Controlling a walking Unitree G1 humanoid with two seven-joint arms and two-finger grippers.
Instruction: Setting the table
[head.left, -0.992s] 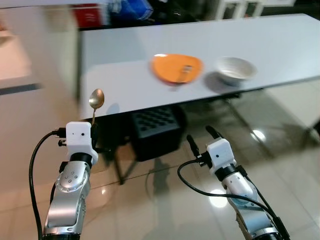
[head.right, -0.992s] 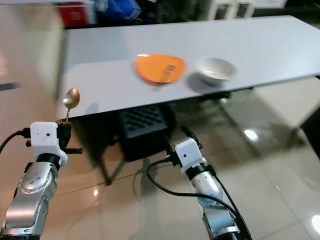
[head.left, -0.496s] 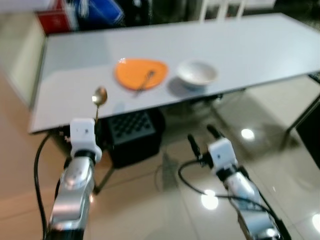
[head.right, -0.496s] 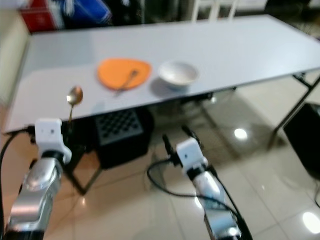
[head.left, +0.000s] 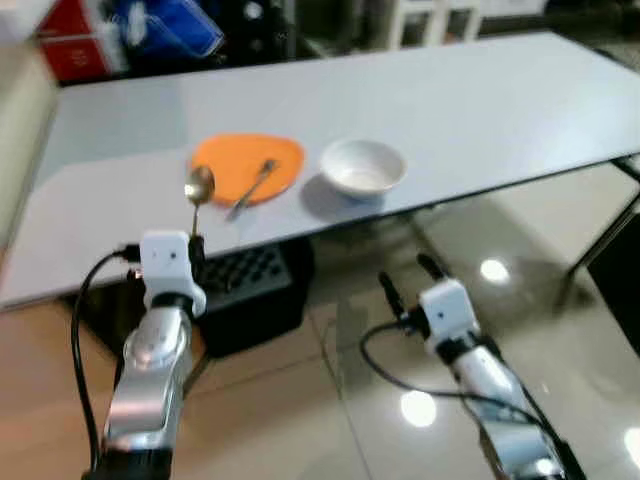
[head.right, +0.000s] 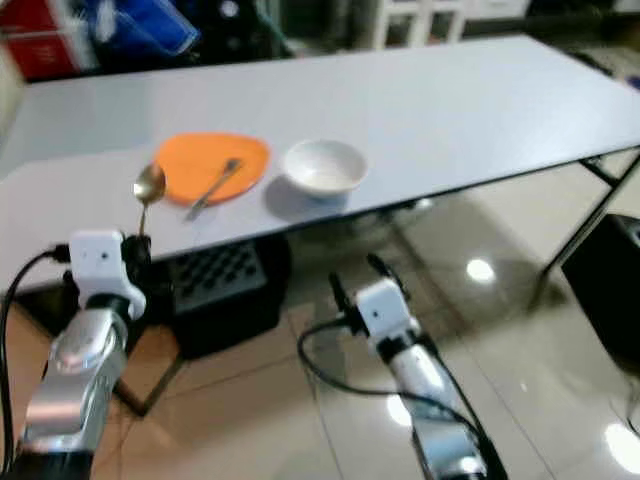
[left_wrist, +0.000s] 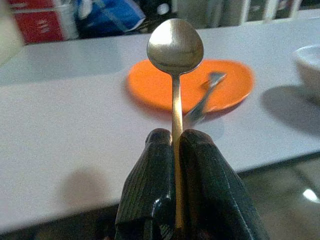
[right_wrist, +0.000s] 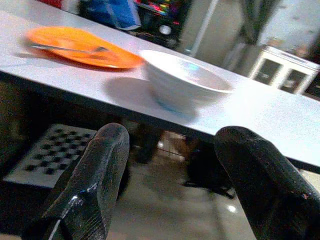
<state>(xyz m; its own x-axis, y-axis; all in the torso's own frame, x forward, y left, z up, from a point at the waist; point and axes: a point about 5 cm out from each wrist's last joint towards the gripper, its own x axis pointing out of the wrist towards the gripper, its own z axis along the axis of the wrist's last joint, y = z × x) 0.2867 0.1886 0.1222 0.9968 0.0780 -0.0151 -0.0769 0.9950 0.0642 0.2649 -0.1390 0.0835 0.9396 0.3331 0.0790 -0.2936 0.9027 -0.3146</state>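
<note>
Nearest the camera, both silver arms reach forward and up from the bottom of the head view, over a glossy tiled floor (head.left: 300, 400). The left gripper (left_wrist: 176, 137) is raised at the left with its wrist bent upward, and its fingers (left_wrist: 150, 175) are pressed together on the handle of a spoon (head.left: 198, 190), which points forward with the bowl at the far end, reaching over the near edge of the bench (head.left: 480, 110). The right gripper (head.left: 408, 285) is held lower and further right, below the level of the bench top, its two black fingers (right_wrist: 100, 170) spread apart with nothing between them, pointing toward the space under the bench. Under the bench sits a dark crate (head.left: 250, 290) with a checked grid top. On the white bench, close to its near edge, lies an orange plate (head.left: 225, 160) with a fork (head.left: 252, 187) resting across its right side, the handle reaching over the rim toward the robot. Just to the right of the plate, apart from it, stands a white bowl (head.left: 363, 166). Behind the bench, blurred, are a red box (head.left: 75, 50) and a blue bag (head.left: 175, 25).
</note>
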